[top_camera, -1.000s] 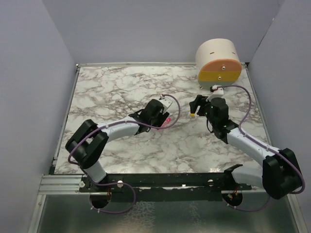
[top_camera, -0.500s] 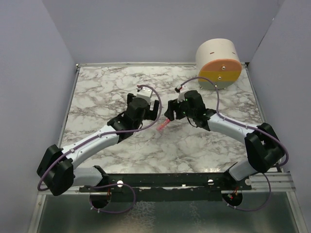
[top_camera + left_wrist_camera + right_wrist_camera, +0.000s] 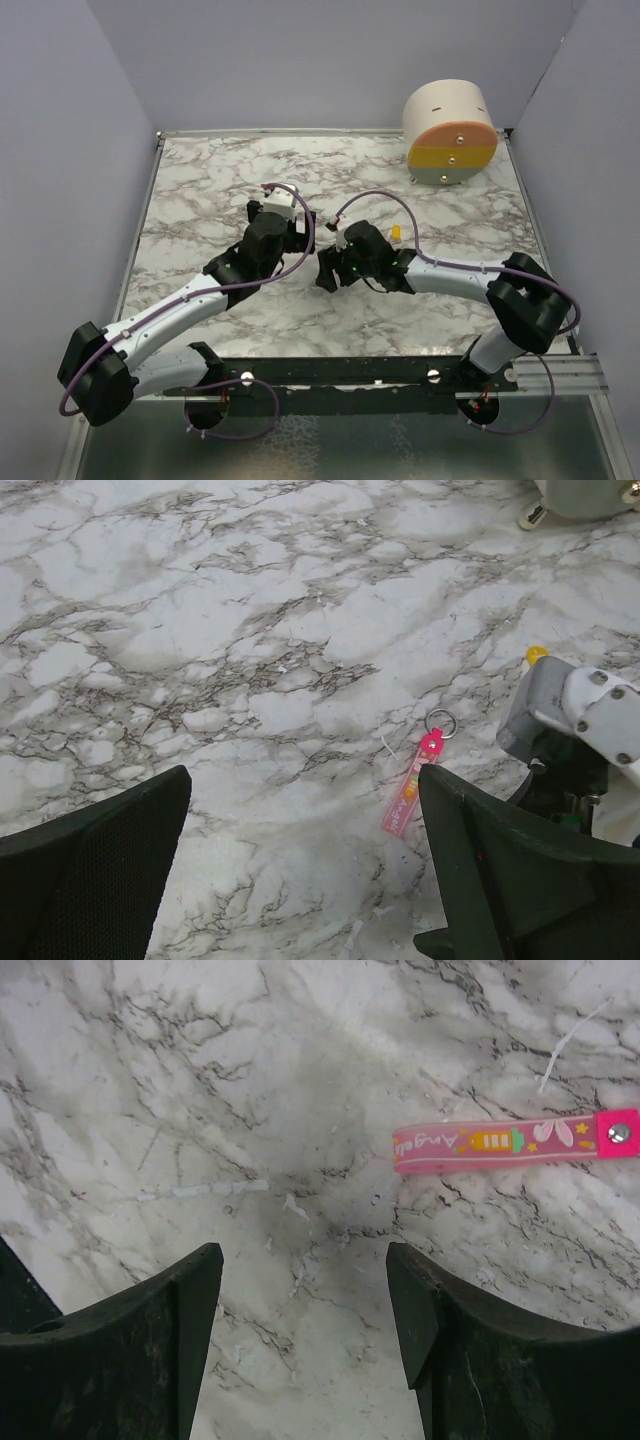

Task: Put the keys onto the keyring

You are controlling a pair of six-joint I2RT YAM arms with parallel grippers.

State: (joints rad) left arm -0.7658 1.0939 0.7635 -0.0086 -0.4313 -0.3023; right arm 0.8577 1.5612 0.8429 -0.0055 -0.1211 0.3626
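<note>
Marble table [image 3: 200,200] fills the overhead view, a cream-and-orange cylinder [image 3: 450,135] in its far right corner. Both arms bend inward, their wrists near the centre. The wrist views add the detail: the left gripper [image 3: 305,780] gapes wide and empty, and the right gripper [image 3: 305,1260] stands open near the pink strap. The pink strap [image 3: 500,1142] lies flat mid-table. The left wrist alone shows the keyring [image 3: 441,723] touching its end and the yellow key [image 3: 537,654] apart, rightward.

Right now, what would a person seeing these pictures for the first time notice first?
Probably the bright pink strap with its cartoon print, lying flat on the marble table near the table's middle. After that, the big cream, orange and yellow drum standing at the far right corner.
</note>
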